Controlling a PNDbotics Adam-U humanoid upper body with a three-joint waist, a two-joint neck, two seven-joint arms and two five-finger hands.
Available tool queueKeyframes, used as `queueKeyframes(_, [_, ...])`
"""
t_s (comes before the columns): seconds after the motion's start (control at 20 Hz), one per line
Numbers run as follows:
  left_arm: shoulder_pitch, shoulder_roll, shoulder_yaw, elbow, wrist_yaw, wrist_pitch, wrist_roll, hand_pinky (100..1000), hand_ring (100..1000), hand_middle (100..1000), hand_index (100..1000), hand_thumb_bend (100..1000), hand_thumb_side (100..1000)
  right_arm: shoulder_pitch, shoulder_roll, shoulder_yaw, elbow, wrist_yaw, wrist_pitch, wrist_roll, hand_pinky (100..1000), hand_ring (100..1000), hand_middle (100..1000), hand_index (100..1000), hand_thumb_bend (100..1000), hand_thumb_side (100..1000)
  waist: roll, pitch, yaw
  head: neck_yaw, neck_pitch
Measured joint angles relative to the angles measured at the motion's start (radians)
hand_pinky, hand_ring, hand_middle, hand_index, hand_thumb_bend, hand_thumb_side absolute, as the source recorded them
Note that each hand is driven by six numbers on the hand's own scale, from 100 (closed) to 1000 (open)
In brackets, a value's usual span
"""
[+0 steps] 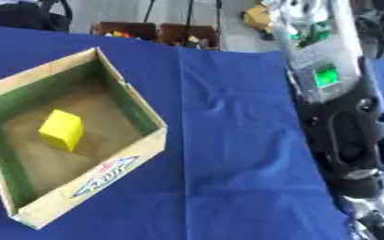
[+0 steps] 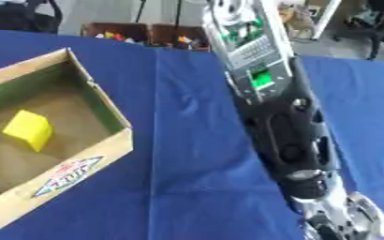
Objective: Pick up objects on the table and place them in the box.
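My right arm [image 2: 281, 126], black with a silver and green-lit forearm section, crosses the blue cloth-covered table [image 1: 228, 140] from 1 o'clock down to 5 o'clock; only the silver base of the right hand [image 2: 343, 220] shows at the upper edge, so I cannot tell how its fingers are set. Well apart, at 9 o'clock, the open square cardboard box [image 1: 138, 154] holds the yellow block [image 1: 62, 130], tilted on the box floor.

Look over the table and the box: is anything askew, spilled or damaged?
Nothing looks spilled or damaged. The cardboard box sits turned at an angle on the blue cloth, and the yellow block lies inside it.
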Motion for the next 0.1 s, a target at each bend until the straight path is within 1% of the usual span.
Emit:
queueKeyframes(0.05, [0.0,0.0,0.0,0.0,-0.001,0.0,0.001,746,894,876,935,100,925,0.03,-0.016,-0.01,-0.024,-0.023,-0.007,-0.066,746,817,785,779,100,592,0.008,0.0,-0.007,0.006,0.0])
queueKeyframes(0.1, [0.001,0.0,0.001,0.0,-0.002,0.0,0.003,746,894,876,935,100,928,0.058,-0.032,-0.021,-0.047,-0.045,-0.024,-0.133,751,823,795,791,100,632,0.014,0.0,-0.014,0.011,0.0])
